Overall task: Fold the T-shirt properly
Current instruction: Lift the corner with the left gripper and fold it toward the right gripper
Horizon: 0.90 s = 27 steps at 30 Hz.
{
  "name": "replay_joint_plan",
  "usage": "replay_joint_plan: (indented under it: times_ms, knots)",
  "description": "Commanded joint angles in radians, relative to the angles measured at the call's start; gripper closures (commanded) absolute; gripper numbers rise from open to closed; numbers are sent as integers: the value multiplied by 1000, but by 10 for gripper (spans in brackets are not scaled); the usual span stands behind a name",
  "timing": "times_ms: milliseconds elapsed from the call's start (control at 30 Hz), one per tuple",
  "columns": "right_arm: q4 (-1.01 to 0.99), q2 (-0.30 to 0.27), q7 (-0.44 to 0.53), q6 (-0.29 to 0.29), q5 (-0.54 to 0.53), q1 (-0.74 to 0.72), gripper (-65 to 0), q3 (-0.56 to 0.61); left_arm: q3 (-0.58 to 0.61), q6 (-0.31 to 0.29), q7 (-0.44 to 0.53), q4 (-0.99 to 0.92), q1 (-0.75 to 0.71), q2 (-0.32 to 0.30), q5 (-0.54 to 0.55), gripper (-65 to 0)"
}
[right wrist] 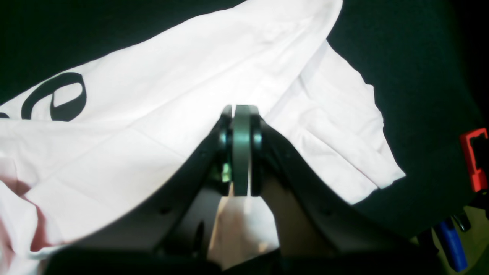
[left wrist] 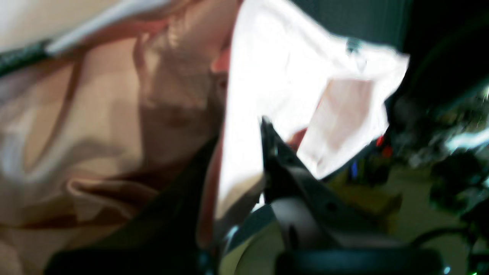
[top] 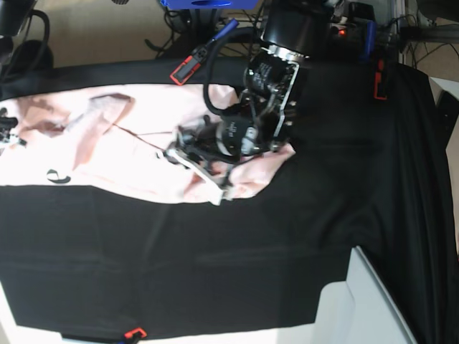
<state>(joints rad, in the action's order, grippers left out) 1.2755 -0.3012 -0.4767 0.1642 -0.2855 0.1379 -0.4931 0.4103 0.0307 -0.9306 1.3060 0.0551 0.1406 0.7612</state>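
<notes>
The pale pink T-shirt (top: 107, 154) lies wrinkled across the far left of the black table cloth (top: 215, 258), with a bit of dark lettering (top: 54, 175) near its front edge. My left gripper (top: 215, 183) reaches down onto the shirt's right end and is shut on a raised fold of it. In the blurred left wrist view, cloth (left wrist: 290, 76) drapes around one dark finger (left wrist: 273, 152). My right gripper (right wrist: 240, 114) is at the shirt's far left edge (top: 7, 129). Its fingers are pressed together on the T-shirt (right wrist: 153, 99). A sleeve (right wrist: 344, 145) spreads to its right.
Red clamps hold the cloth at the back (top: 185, 70), back right (top: 379, 79) and front edge (top: 134, 333). A white panel (top: 366, 301) stands at the front right corner. Cables and equipment crowd the back edge (top: 373, 29).
</notes>
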Motion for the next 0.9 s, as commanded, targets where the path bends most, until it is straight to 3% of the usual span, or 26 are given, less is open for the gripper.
replay_joint_plan:
  times_ms: [0,167,467,633,867]
  knots:
    - [16,-22,25,-1,-5,-13,0,-9,39,-8,2,4,39,17,25,0]
    - [16,-22,25,-1,-5,-14,0,-9,183,-8,3,-47,142,17,28,0]
    - [16,-22,25,-1,-5,-21,0,-9,221,-8,3,-184,242,17,28,0]
    - [14,-22,25,-1,-5,-30,0,-8,368,-8,3,-188,285,17,28,0]
    - [14,-22,25,-1,-5,-31,0,-8,453,-8,3,-179,340,17,30,0]
